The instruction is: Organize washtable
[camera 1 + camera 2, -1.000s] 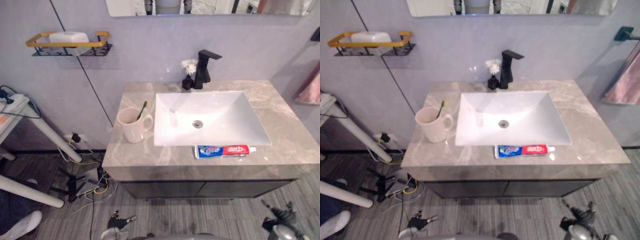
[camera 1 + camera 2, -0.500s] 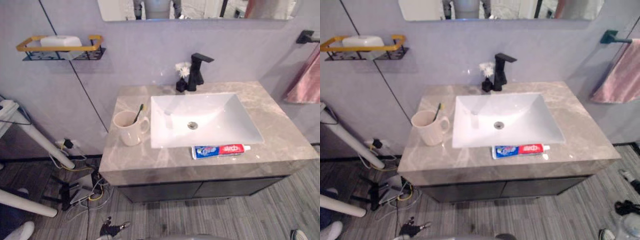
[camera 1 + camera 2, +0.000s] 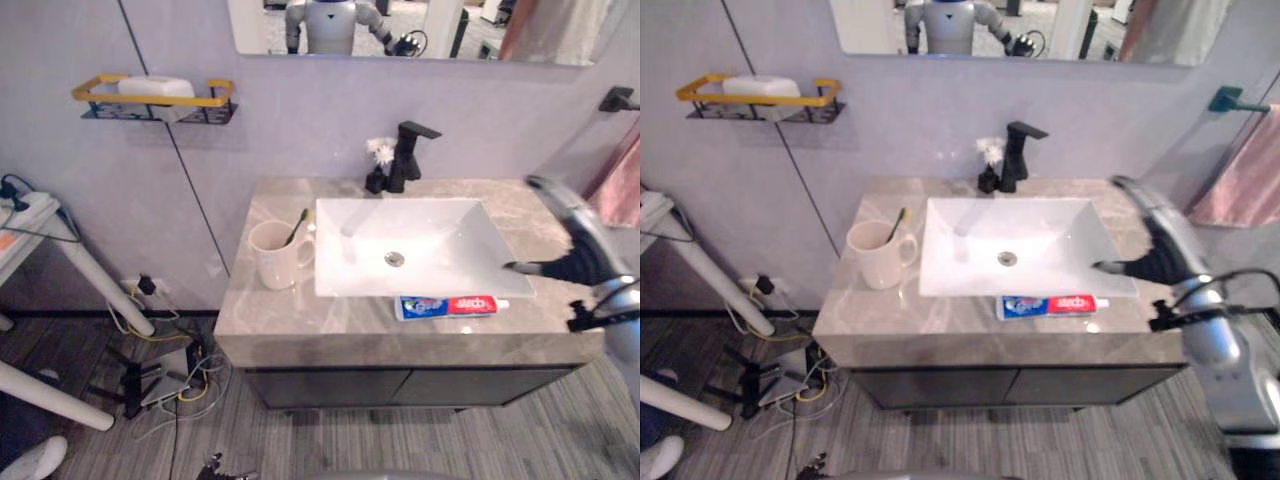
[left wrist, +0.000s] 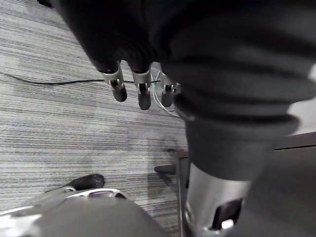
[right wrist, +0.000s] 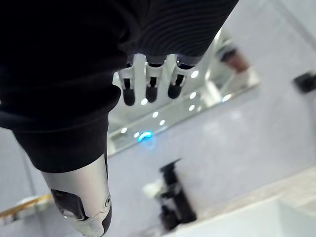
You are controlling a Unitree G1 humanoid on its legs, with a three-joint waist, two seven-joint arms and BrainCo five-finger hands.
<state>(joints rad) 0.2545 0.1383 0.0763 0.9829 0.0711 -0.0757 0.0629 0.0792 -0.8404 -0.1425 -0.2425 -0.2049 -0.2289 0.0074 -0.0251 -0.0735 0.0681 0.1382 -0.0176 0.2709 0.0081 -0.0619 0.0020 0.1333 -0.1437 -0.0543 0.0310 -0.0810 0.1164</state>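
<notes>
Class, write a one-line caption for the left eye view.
Right hand hovers beside sink; toothpaste on counter, toothbrush in mug.

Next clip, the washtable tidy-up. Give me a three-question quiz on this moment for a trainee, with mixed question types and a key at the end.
1. True or false: the toothpaste tube lies inside the sink.
2. The toothbrush is: A) standing in the mug; B) lying in the sink; C) lying flat on the countertop.
3. Fill in: the right hand, its fingers straight, holds ____.
Key: 1. False: it lies on the countertop, along the sink's front edge. 2. A. 3. Nothing.
</notes>
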